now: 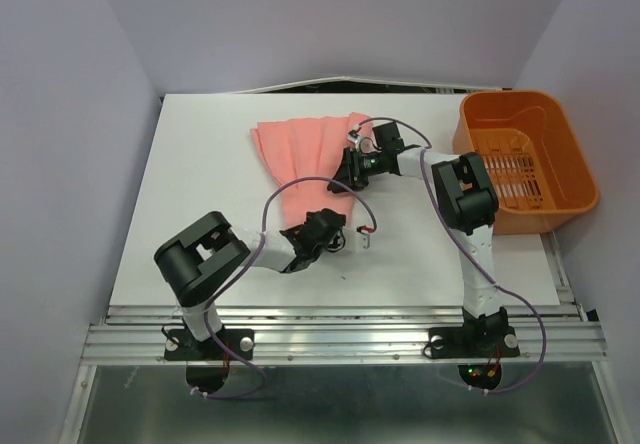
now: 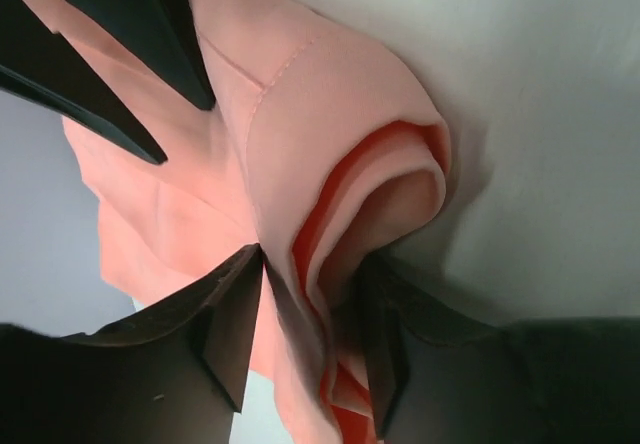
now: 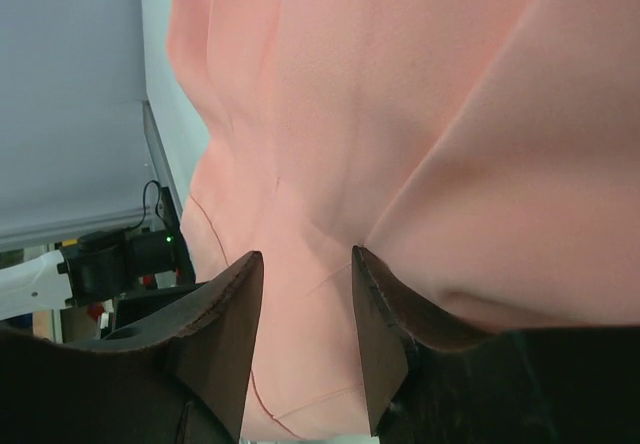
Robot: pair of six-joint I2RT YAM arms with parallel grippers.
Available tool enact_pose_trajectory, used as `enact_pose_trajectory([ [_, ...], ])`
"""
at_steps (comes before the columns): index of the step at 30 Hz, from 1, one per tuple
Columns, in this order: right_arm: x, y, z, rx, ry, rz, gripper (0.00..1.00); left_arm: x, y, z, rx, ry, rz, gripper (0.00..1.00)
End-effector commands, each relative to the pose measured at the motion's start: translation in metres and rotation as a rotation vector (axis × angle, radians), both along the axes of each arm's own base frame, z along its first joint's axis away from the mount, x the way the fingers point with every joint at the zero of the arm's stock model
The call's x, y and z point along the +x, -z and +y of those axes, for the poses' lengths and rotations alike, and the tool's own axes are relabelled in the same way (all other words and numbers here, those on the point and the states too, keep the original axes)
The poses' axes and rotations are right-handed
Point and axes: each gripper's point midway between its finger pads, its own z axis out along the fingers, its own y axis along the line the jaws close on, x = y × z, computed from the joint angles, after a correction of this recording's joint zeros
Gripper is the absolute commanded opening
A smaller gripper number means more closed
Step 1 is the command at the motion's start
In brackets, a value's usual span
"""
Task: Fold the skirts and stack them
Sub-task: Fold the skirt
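One salmon-pink pleated skirt (image 1: 305, 154) lies fanned on the white table, its wide hem at the back and its narrow end towards me. My left gripper (image 1: 318, 228) is at the narrow end. In the left wrist view it (image 2: 312, 264) is closing on bunched layers of the skirt (image 2: 300, 134). My right gripper (image 1: 348, 179) is at the skirt's right edge. In the right wrist view it (image 3: 306, 259) has its jaws close together with the skirt (image 3: 380, 104) between them, and a fold runs up and right from the tip of the right finger (image 3: 385, 314). No other skirt shows.
An orange plastic basket (image 1: 560, 209) stands at the table's back right and looks empty. A small white clip-like thing (image 1: 367, 234) just right of the left gripper is part of its camera mount. The table's front edge runs along a metal rail (image 1: 340, 339).
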Motion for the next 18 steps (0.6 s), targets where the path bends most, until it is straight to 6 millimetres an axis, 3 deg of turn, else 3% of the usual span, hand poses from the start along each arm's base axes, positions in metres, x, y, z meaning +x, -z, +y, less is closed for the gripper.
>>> enact_pose_trajectory([
  [1, -0.037, 0.068, -0.021, -0.197, 0.003, 0.138, 0.47, -0.001, 0.002, 0.022, 0.043, -0.048, 0.036, 0.41],
  [2, -0.037, 0.068, -0.022, -0.2, 0.004, 0.137, 0.47, -0.002, -0.011, 0.018, 0.011, -0.037, 0.029, 0.38],
  [4, -0.035, 0.064, -0.021, -0.195, 0.005, 0.126, 0.47, -0.012, -0.013, 0.017, 0.013, -0.006, 0.081, 0.3],
  [5, -0.034, 0.062, -0.02, -0.192, 0.005, 0.122, 0.47, -0.012, -0.025, 0.012, -0.015, 0.0, 0.086, 0.27],
  [7, -0.028, 0.051, -0.018, -0.179, 0.005, 0.096, 0.47, -0.024, -0.023, 0.014, 0.005, 0.018, 0.164, 0.17],
  [8, -0.026, 0.046, -0.017, -0.175, 0.004, 0.083, 0.48, -0.025, -0.033, 0.009, -0.018, 0.025, 0.174, 0.12],
  [9, -0.027, 0.041, -0.013, -0.171, -0.006, 0.067, 0.48, -0.037, -0.028, 0.012, -0.005, 0.033, 0.238, 0.01],
  [12, -0.016, 0.016, -0.005, -0.16, -0.019, -0.003, 0.58, -0.05, -0.038, 0.009, -0.016, 0.043, 0.316, 0.0],
  [13, -0.007, 0.005, -0.002, -0.155, -0.015, -0.041, 0.6, -0.064, -0.034, 0.014, 0.002, 0.04, 0.393, 0.0],
  [14, -0.001, -0.003, -0.002, -0.16, -0.013, -0.073, 0.63, -0.065, -0.042, 0.009, -0.017, 0.039, 0.414, 0.0],
  [18, 0.039, -0.041, -0.001, -0.205, 0.027, -0.253, 0.75, -0.105, -0.049, 0.016, -0.005, 0.061, 0.616, 0.0],
])
